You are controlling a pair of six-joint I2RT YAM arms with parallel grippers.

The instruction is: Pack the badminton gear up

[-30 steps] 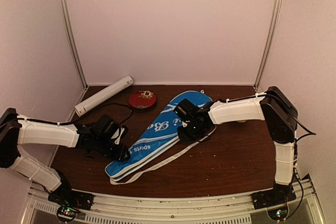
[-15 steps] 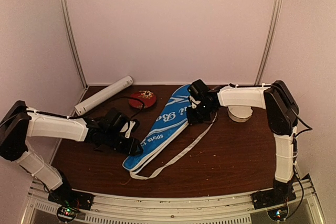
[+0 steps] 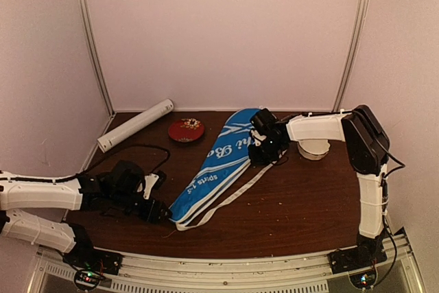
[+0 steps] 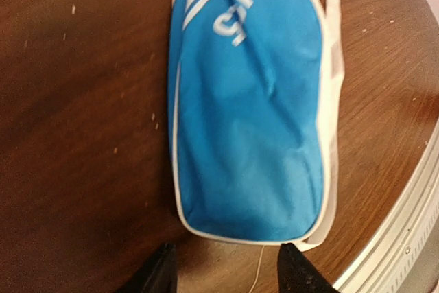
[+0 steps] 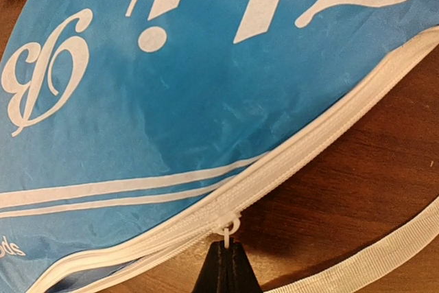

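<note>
With the racket bag (image 3: 219,166) lying diagonally from the worktop's (image 3: 309,204) far edge toward its near edge, the right end effector (image 5: 225,255) is closed on the zip pull (image 5: 227,228), likely to run the zip, while the left end effector (image 4: 226,259), open and empty, sits just off the narrow end, likely to steady it.

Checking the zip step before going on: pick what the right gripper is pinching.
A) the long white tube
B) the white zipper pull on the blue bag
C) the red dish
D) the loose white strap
B: in the right wrist view, the right gripper has its fingertips shut on the white zipper pull at the edge of the blue bag, while the white strap lies free on the table beside it.
</note>
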